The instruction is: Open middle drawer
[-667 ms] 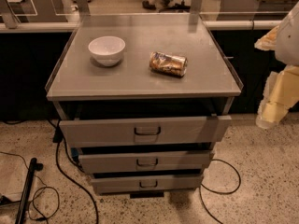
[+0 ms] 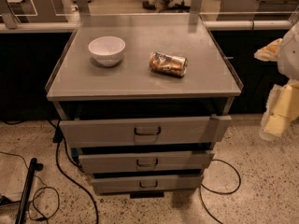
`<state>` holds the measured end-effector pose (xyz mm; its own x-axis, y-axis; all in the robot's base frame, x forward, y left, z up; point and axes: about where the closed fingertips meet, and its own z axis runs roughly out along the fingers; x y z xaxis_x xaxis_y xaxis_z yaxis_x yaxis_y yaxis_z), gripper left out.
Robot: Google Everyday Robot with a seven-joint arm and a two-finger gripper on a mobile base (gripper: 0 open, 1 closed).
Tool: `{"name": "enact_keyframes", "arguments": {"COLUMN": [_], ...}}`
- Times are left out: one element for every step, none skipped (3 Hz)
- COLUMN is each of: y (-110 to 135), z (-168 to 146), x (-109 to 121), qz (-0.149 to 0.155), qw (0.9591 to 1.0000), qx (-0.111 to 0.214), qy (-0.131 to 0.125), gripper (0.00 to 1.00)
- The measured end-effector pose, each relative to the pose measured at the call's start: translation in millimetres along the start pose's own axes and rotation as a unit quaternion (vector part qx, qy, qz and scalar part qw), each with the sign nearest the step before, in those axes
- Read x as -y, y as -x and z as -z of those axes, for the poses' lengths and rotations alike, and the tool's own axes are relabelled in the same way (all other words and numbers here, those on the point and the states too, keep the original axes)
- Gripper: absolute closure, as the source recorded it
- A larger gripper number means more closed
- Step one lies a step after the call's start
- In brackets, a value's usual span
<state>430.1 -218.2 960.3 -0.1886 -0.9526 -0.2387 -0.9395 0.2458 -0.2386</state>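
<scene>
The grey metal cabinet [image 2: 140,80] stands in the middle of the view with three drawers. The middle drawer [image 2: 145,161] has a low grey front and a small dark loop handle [image 2: 146,163]. It sits slightly pulled out, below the taller top drawer [image 2: 145,130] and above the lowest drawer [image 2: 147,183]. My gripper [image 2: 276,118] hangs at the right edge of the view, to the right of the cabinet and well apart from the middle drawer, higher than the cabinet top.
A white bowl [image 2: 106,49] and a crushed can [image 2: 168,63] lie on the cabinet top. Black cables [image 2: 60,171] run over the speckled floor on both sides. A dark pole [image 2: 25,190] lies at the lower left. Desks and chairs stand behind.
The view has not shifted. My gripper stays at the right, in about the same place. The drawers have not moved.
</scene>
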Motion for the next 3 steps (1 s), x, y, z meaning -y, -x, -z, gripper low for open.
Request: {"name": "enact_keyframes", "arguments": {"y": [-4.6,-8.4,-11.5], "z": [-14.6,-33.7,-59.7], "x": [-15.3,-33.4,-53.5], "qz": [0.015,0.024,0.022], "qw": [0.9991,0.9963,0.994], "qx": [0.04,0.082,0.106], "qy": [0.003,0.004,0.015], "gripper": [0.0,0.0,0.15]}}
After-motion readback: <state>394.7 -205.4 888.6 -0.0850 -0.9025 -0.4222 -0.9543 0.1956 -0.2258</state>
